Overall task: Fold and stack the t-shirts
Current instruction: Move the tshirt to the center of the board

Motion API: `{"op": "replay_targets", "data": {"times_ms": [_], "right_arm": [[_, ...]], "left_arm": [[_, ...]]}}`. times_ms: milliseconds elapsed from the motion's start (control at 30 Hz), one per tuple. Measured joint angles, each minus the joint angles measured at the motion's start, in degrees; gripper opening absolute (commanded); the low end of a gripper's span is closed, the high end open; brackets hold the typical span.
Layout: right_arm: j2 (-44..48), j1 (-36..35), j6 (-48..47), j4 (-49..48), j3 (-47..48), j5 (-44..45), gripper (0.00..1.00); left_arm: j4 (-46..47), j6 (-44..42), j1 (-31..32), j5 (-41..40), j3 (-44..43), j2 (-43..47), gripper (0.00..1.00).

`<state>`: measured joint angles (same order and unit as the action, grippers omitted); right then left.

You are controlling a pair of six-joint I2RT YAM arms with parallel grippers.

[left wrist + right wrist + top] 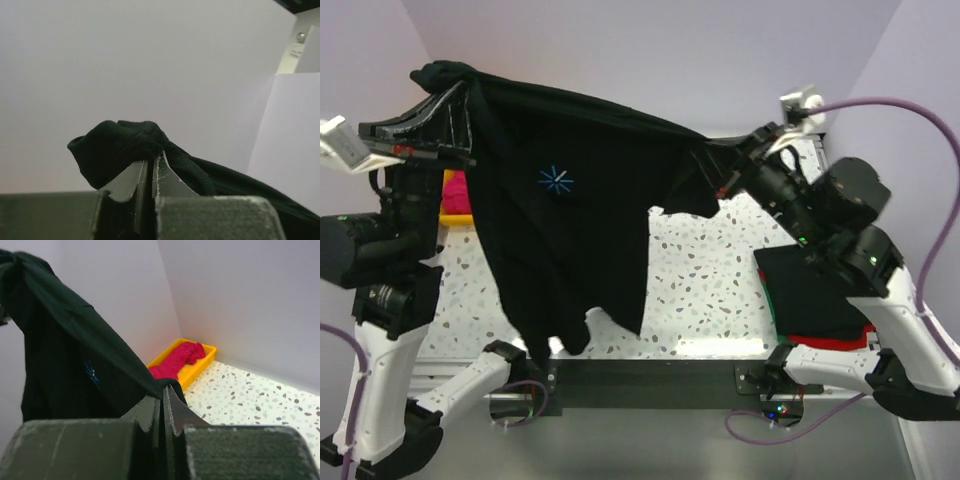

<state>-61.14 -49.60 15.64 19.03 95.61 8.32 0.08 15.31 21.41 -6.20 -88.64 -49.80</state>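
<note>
A large black t-shirt [570, 210] with a small blue star print hangs spread in the air between my two grippers. My left gripper [445, 80] is shut on one bunched top corner, seen in the left wrist view [117, 145]. My right gripper [725, 165] is shut on the other edge, seen in the right wrist view [85, 340]. The shirt's lower part dangles down to the table's near edge. A magenta-pink t-shirt [177, 360] lies crumpled in the yellow tray [207, 362]. Folded black and red t-shirts [815, 305] lie stacked at the right.
The yellow tray [455, 212] sits at the far left, mostly hidden behind the left arm. The speckled white table [710, 290] lies below, walled in by lilac panels. A purple cable [910, 120] loops over the right arm.
</note>
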Motion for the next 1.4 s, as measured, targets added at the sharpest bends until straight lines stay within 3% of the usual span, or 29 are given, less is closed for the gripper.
{"op": "replay_targets", "data": {"times_ms": [200,367,500,533,567,633,667,733,833,1000,1067,1200,1400], "right_arm": [[-10.8,0.3,-0.3,0.4,0.2,3.3,0.0],[-25.7,5.5,0.9,3.0,0.3,4.4,0.0],[-35.6,19.5,5.2,5.6,-0.4,-0.6,0.0],[-38.2,23.2,6.4,6.7,-0.8,-1.6,0.0],[-40.0,26.5,7.5,7.4,-1.4,-2.2,0.0],[-42.8,33.4,9.4,8.9,-3.8,-3.6,0.0],[-43.3,36.3,10.4,9.5,-5.7,-4.0,0.0],[-43.0,42.1,12.2,10.4,-10.3,-5.4,0.0],[-40.8,46.7,14.2,10.4,-17.0,-6.6,0.0],[-33.6,45.5,16.5,9.9,-25.6,-10.6,0.0],[-30.7,44.7,16.9,9.6,-27.0,-11.8,0.0],[-24.6,44.4,17.4,9.0,-29.1,-13.0,0.0],[-17.2,44.5,17.9,8.8,-31.0,-14.6,0.0]], "left_arm": [[7.8,-1.2,-1.7,-6.8,4.2,-9.9,0.0],[11.9,3.7,-7.9,-1.4,3.8,-29.9,0.02],[8.8,9.5,-9.9,6.7,-5.0,-54.7,0.2],[6.7,10.8,-9.9,9.0,-8.6,-59.9,0.25],[4.8,12.0,-9.8,12.1,-13.5,-66.5,0.37],[0.0,14.1,-9.3,17.0,-22.8,-77.3,0.48],[-2.1,14.9,-8.9,18.7,-25.6,-80.9,0.58],[-6.3,15.9,-8.0,21.4,-26.5,-83.9,0.64],[-6.8,17.7,-6.3,23.4,-21.6,-81.5,0.66],[-7.2,21.9,-3.8,21.9,-4.1,-64.7,0.62],[-8.5,23.4,-3.5,17.9,1.5,-56.6,0.54],[-9.6,28.8,-3.3,7.6,14.1,-39.2,0.52],[-13.7,33.6,-4.2,-3.2,28.2,-28.2,0.51]]}}
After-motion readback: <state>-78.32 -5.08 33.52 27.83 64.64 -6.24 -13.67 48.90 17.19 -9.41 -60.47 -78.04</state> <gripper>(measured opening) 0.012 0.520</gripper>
